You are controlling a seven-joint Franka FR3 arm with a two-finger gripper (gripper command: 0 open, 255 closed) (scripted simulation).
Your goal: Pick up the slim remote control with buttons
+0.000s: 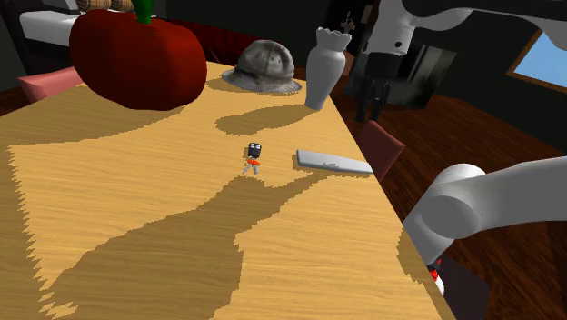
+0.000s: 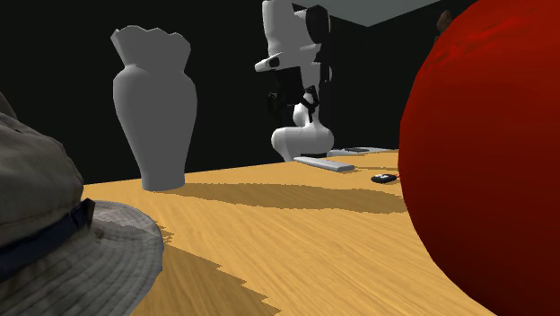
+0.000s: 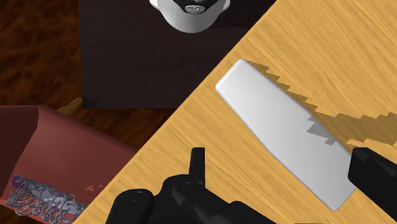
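Slim, flat, pale grey remote [image 3: 286, 130] lies on wood-grained table [image 3: 331, 51].

**White Links, Dark Joints, Black Hand**

The arm [image 1: 509, 195] is built of smooth white rounded links, one ending in a ball-like elbow shell [image 1: 452, 207]. Just behind the gripper [image 1: 369, 111] the wrist section turns dark. The hand itself is all black, with a blocky body and two squared fingers [image 3: 198, 164]. Farthest from the hand, low on the arm, sits a small red-and-black mark [image 1: 436, 271], possibly a button. A white rounded casing [image 3: 189, 9] carries a small grey disc.
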